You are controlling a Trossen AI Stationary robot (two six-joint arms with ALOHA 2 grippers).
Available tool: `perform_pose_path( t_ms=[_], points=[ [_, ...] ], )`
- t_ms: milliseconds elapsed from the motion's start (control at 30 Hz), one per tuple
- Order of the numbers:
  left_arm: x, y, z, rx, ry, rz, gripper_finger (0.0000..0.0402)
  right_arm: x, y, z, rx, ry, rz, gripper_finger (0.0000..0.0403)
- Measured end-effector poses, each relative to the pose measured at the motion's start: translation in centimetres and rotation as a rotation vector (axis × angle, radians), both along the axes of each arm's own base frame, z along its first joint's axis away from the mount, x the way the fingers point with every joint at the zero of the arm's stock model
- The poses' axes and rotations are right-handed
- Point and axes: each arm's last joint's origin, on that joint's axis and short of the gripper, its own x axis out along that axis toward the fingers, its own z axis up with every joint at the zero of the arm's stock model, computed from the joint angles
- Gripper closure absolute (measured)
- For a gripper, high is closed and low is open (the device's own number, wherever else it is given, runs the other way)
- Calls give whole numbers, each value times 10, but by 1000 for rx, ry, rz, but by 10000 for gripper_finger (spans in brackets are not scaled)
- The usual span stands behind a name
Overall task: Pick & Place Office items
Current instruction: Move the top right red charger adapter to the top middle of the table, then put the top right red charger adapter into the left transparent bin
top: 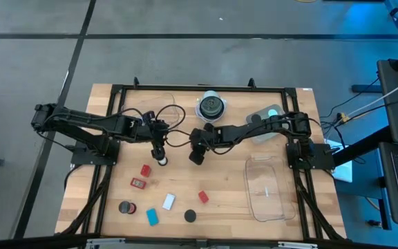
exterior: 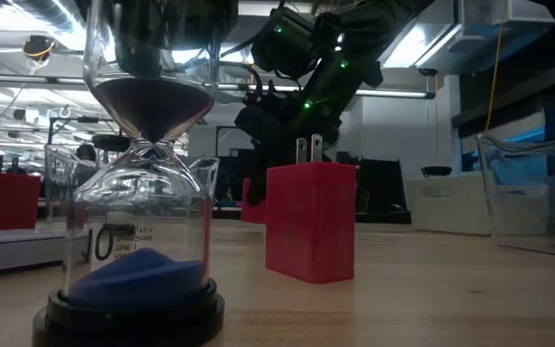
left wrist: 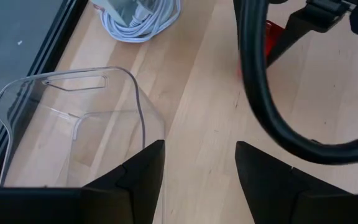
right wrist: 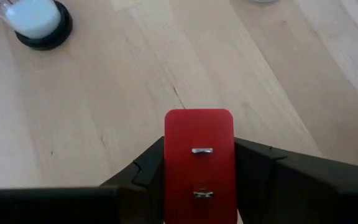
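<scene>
Care with the lift looked the chief need as the right gripper (top: 197, 156), near the desk's middle, stood clamped on the red plug block (right wrist: 199, 158), which rested upright on the wood. A straight rise, with the fingers kept square on its flat sides and below the prongs, would likely keep it from twisting or tipping. The path would also do well to steer wide of the left gripper (top: 159, 153), which waited just beside with its fingers apart and nothing between them. The block was a plain bright-red box with rounded corners, seemingly matte plastic, and two short metal prongs (right wrist: 201, 150) stood from its top face.
</scene>
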Motion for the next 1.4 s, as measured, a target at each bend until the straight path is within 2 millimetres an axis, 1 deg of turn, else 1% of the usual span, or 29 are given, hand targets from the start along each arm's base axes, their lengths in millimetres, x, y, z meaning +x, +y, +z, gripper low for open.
perform_pose_path(
  t_ms=[200,400,600,733,800,900,1067,1167,1233,1333,1400],
  points=[
    [0,0,0,-4,-3,6,208,0,-1,0,-39,11,54,269],
    [0,0,0,-4,-3,7,208,0,0,0,-42,10,59,244],
    [0,0,0,-5,-3,7,208,0,-1,0,-47,9,51,229],
    [0,0,0,-3,-3,5,208,-1,-1,3,-51,8,49,201],
    [0,0,0,7,3,-12,208,-3,-1,11,-50,1,50,179],
    [2,0,1,4,-8,-40,208,-11,-1,33,-62,-12,41,142],
    [9,-2,5,-9,-87,-62,208,-37,-3,77,-82,-5,-1,97],
    [17,-3,5,-19,-127,-91,208,-55,0,96,-73,29,-13,90],
    [24,-4,0,-14,-131,-137,208,-66,4,106,-86,51,-15,92],
    [37,-6,-9,-5,-135,-241,208,-82,11,117,-100,94,-34,98],
    [46,-8,-16,5,-125,-318,207,-90,15,120,-97,128,-43,103]
  ],
)
